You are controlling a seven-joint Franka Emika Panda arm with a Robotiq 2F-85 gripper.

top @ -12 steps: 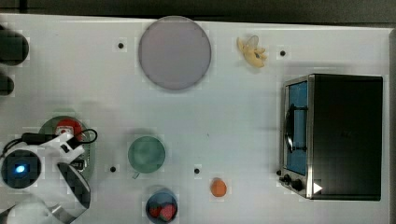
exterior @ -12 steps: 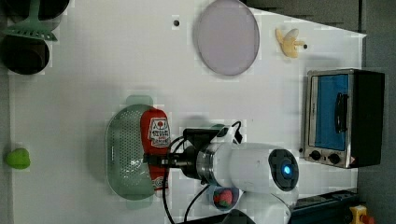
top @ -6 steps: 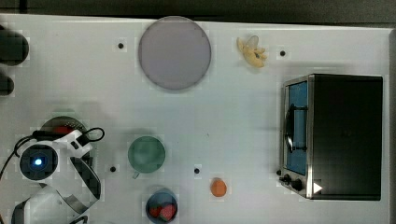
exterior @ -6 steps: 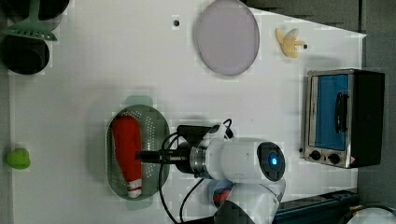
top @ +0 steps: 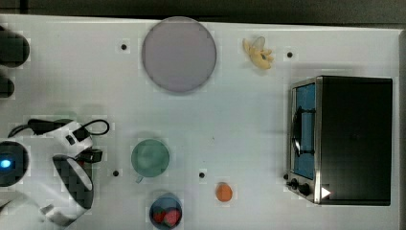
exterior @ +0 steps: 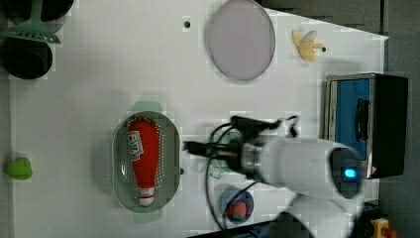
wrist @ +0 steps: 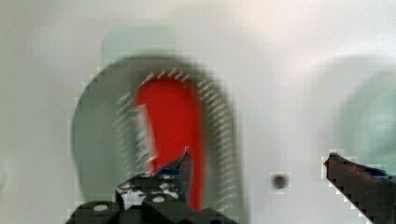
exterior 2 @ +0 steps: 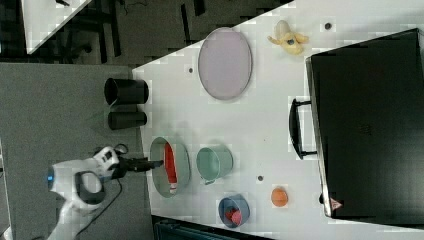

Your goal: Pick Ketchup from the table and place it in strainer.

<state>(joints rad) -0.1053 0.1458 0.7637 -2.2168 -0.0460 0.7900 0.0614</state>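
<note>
The white table (exterior: 99, 74) carries everything, and its largest load, the black toaster oven (exterior: 369, 126), is set at the left view's right edge, well apart from the work. The grey-lilac round plate (exterior: 241, 38) lies bare, far from the strainer. The pale mint-green strainer (exterior: 119, 163), a perforated oval basket, is seen near the left view's left, and the task's goal appears met there: the Ketchup (exterior: 143, 156) is laid flat along the strainer's length, its cap toward the left view's bottom, because the basket is long enough to take the bottle on its side. The darker green cup (top: 150, 158) stands just beside the strainer, with the small bowl of strawberries (top: 165, 213) beside the cup, toward the left view's bottom. The gripper (wrist: 257, 170) is held above the table just beside the strainer, its fingers (wrist: 180, 170) spread apart with nothing between them, which suits a bottle already let go.
</note>
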